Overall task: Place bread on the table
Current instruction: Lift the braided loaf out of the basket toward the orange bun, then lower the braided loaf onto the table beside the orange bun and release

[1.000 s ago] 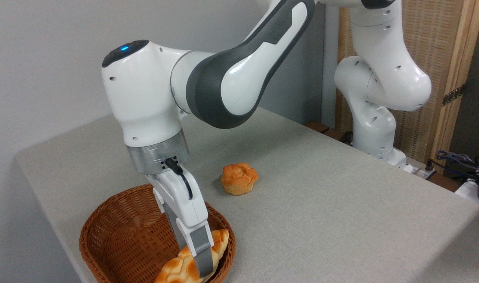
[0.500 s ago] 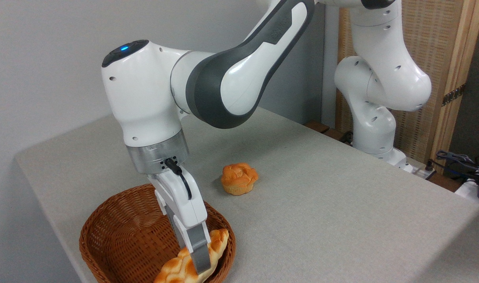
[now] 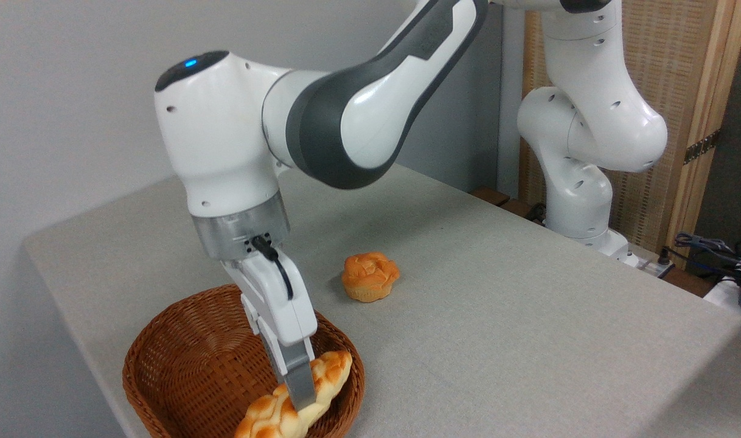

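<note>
The bread [image 3: 325,374], a long braided golden loaf, is in the right side of the brown wicker basket [image 3: 182,365], its lower end running out of the frame at the bottom. My gripper [image 3: 300,392] comes down from above and is shut on the loaf's middle, one grey finger [image 3: 297,380] showing in front of it. The loaf still rests in the basket. The table [image 3: 498,328], covered in grey-beige cloth, spreads to the right of the basket.
A small round orange bun [image 3: 370,277] sits on the cloth beyond the basket. The arm's white base [image 3: 580,201] stands at the table's far right edge, with cables [image 3: 711,249] and a wood-framed screen behind it.
The gripper has closed on the loaf, and the loaf is still in the basket. The bun has not moved.
</note>
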Available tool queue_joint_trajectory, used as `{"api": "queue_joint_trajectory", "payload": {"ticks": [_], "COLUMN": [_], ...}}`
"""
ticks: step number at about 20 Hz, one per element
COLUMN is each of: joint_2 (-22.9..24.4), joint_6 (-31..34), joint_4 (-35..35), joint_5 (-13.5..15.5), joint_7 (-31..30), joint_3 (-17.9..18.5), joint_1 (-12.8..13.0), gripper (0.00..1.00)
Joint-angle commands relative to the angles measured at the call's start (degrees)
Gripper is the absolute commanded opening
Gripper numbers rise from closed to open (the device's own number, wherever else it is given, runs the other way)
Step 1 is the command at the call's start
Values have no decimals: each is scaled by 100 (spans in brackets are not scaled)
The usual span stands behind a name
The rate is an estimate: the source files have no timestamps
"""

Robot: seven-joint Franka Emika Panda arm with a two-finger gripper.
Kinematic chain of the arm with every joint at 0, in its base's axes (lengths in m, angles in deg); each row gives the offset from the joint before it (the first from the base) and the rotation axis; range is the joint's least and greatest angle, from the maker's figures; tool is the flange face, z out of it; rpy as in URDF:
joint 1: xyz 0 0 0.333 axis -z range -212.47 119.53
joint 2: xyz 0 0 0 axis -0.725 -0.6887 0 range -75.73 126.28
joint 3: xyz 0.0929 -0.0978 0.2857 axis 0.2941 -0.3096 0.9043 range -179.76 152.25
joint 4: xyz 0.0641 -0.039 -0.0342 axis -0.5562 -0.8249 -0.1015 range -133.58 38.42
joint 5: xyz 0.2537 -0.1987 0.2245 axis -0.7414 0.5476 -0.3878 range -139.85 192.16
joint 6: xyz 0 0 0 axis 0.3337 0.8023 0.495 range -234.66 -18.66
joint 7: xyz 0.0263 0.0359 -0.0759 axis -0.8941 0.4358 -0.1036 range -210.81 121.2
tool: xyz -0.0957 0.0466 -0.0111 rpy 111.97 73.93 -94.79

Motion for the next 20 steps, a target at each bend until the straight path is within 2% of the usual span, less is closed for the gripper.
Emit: {"api": "queue_joint_trajectory", "payload": {"ticks": [1,2,4,5,8,9,10,12,14,17,20], "joint_2": [591,671,986,1188,1637,1734,1961,2358,2639,2676,2632], "joint_6": [447,456,474,561,1595,1703,1765,1757,1731,1731,1722], "joint_4": [7,16,16,-1,-185,-256,-509,-1045,-1590,-2109,-2287], "joint_5": [341,456,877,940,932,932,932,906,835,414,378], "joint_7": [89,80,89,106,571,651,773,827,827,792,740], "joint_3": [-12,-3,-3,-12,-12,-3,49,76,76,76,67], "joint_1": [-60,-86,-200,-209,-209,-209,-209,-209,-201,-209,-201], "gripper": [24,25,25,25,29,30,30,38,38,41,67]}}
